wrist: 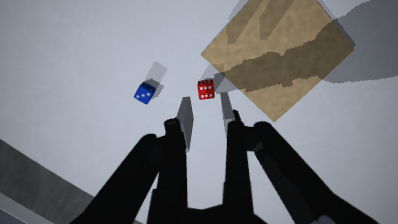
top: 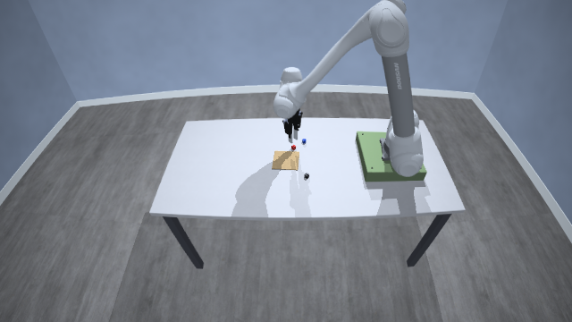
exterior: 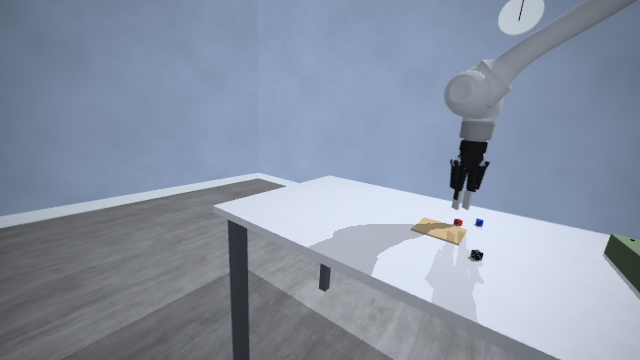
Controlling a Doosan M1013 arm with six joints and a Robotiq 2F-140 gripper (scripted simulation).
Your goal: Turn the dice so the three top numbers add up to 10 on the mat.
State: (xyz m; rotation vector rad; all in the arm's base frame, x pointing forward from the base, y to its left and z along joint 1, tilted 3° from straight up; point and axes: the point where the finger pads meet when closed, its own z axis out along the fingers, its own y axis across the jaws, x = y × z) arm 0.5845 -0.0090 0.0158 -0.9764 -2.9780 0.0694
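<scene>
My gripper (top: 293, 139) (exterior: 461, 207) (wrist: 206, 106) is partly closed and empty, its fingertips apart. It hangs above the table, near the red die. The red die (top: 293, 148) (exterior: 458, 222) (wrist: 205, 89) lies on the table just off the mat's edge; its top seems to show six. The tan mat (top: 279, 165) (exterior: 425, 227) (wrist: 280, 100) lies flat. The blue die (top: 304, 141) (exterior: 479, 223) (wrist: 144, 93) lies off the mat; its top seems to show three. The black die (top: 307, 176) (exterior: 476, 255) is off the mat, its top number unreadable; it is outside the wrist view.
The white table (top: 214, 179) (exterior: 350, 215) carries all of these. The arm's green base block (top: 373, 156) (exterior: 625, 255) stands at the right. The arm's shadow falls across the mat and the table's front part.
</scene>
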